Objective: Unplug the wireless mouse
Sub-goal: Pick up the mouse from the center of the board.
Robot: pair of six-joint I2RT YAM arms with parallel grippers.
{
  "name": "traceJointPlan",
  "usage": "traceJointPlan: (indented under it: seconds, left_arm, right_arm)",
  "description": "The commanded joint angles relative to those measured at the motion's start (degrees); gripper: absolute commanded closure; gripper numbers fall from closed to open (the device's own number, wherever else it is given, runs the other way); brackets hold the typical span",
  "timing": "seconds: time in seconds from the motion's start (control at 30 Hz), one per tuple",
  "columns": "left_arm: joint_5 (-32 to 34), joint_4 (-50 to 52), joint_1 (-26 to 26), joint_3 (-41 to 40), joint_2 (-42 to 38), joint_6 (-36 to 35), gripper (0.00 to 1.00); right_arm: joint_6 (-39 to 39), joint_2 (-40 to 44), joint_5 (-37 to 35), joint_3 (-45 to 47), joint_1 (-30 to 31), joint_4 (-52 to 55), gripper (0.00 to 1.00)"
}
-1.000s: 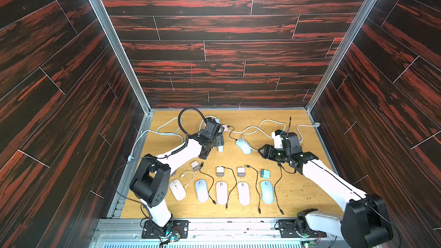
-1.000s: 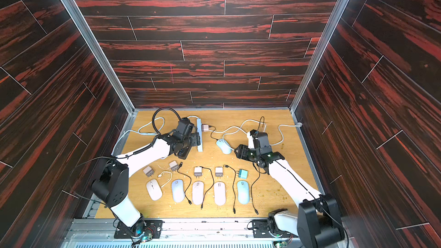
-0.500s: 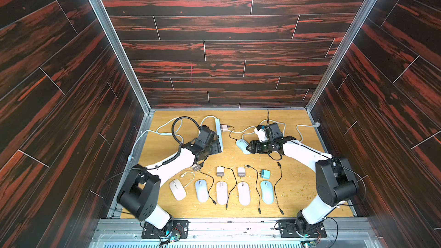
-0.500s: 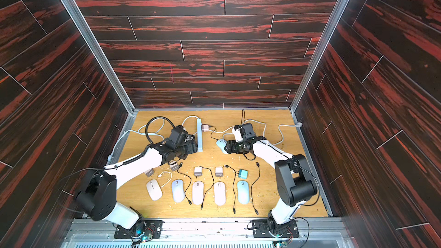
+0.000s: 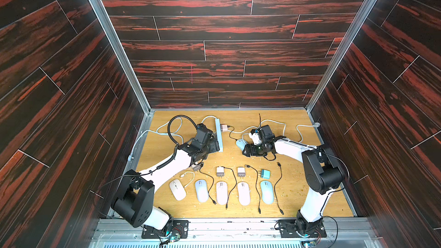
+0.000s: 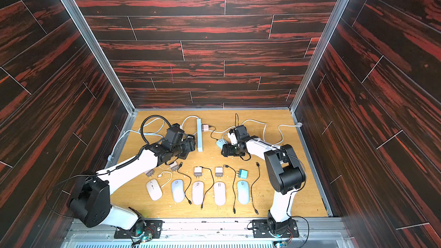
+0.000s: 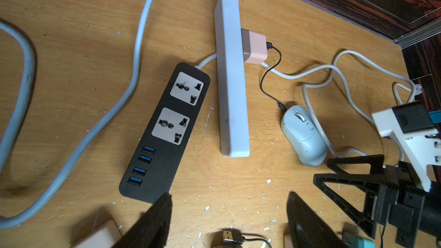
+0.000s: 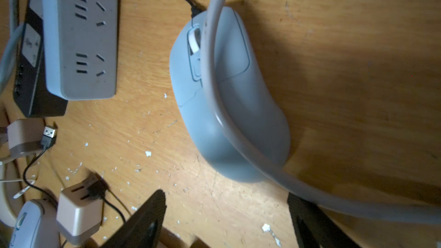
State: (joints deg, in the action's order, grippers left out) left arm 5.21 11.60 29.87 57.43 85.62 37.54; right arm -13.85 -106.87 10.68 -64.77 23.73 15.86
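Both pairs of jaws gape empty — rounded, smooth blue mouse (image 8: 243, 91), black cable (image 7: 281, 107) attached.

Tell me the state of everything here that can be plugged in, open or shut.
Blue mouse, black cable plugged into its front.
Pink charger, plugged into white power strip.
Black power strip, visible sockets empty.
Left gripper, open, empty.
Right gripper, open, empty.

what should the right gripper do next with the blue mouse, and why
Probably lower the right gripper around the blue mouse and close: its jaws stand open short of it, the black cable is plugged into its front, and a white cord crosses over it.
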Motion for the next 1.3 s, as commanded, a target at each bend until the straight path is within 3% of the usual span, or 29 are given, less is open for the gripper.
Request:
traceJointPlan:
  seconds: [0.0, 0.67, 1.03, 1.27]
  left_arm:
    - [1.1, 2.0, -0.4, 0.1, -1.2, -0.5, 0.23]
    - [0.8, 2.7, -1.5, -2.5, -2.6, -0.4, 0.23]
    - [0.1, 2.1, -1.8, -2.7, -2.4, 0.0, 0.23]
    - [-0.3, 1.7, -2.0, -3.0, -3.0, 0.3, 0.23]
  right_arm:
    - [1.2, -2.6, -1.4, -2.2, 0.2, 0.1, 0.17]
    - [16.1, -12.0, -6.9, -12.0, 2.9, 4.5, 0.15]
    - [19.2, -11.6, -12.2, -11.8, 5.5, 6.2, 0.27]
    - [19.6, -11.3, -13.2, -11.7, 5.9, 7.2, 0.40]
